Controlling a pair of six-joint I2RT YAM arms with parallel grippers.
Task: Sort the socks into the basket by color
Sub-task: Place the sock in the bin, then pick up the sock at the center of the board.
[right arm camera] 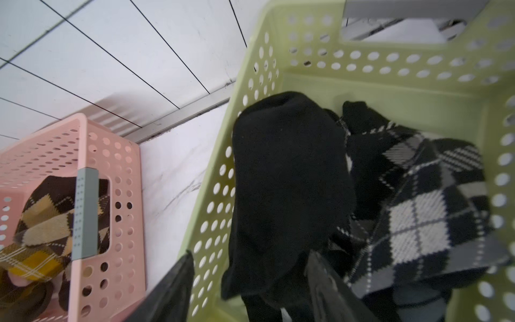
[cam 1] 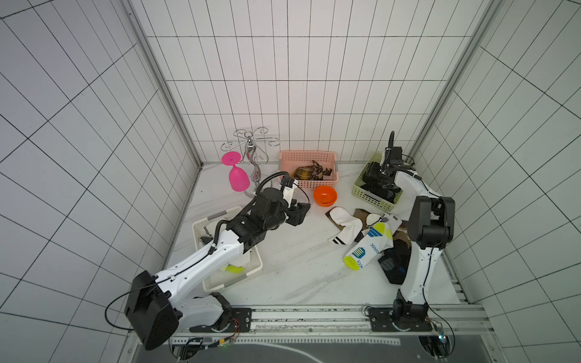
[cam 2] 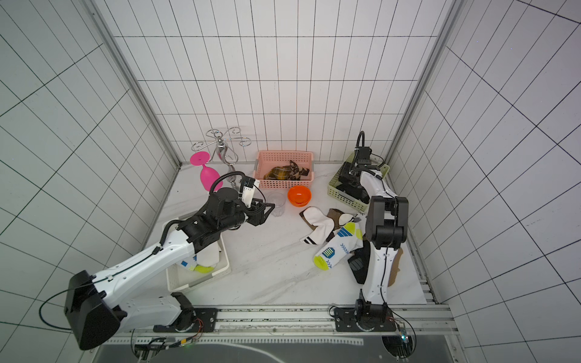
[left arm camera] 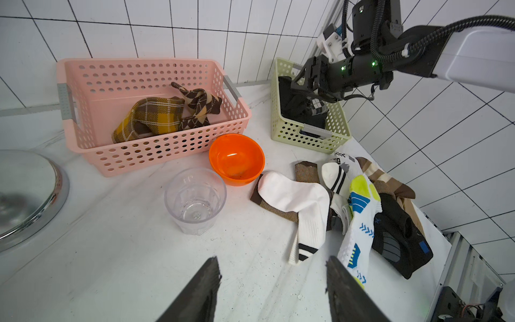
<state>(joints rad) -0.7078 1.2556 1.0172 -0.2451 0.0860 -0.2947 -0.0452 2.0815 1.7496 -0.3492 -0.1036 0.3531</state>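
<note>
A pile of loose socks lies on the table at the right: a white sock (cam 1: 345, 226), a white sock with blue and neon-yellow marks (cam 1: 367, 248), a black sock (cam 1: 394, 264) and brown ones (left arm camera: 390, 178). In the green basket (cam 1: 371, 196) are a black sock (right arm camera: 287, 172) and a black-and-grey argyle sock (right arm camera: 423, 206). My right gripper (right arm camera: 250, 255) hangs open just over them, the black sock between its fingers. The pink basket (cam 1: 308, 154) holds brown plaid socks (left arm camera: 156, 117). White socks (cam 2: 201, 261) sit in the white basket (cam 1: 220, 283). My left gripper (left arm camera: 274, 267) is open over bare table, holding nothing.
An orange bowl (cam 1: 325, 195) and a clear plastic cup (left arm camera: 195, 200) stand in front of the pink basket. A pink wine glass (cam 1: 239, 177) hangs on a chrome rack (cam 1: 251, 151) at the back left. Tiled walls close in on three sides.
</note>
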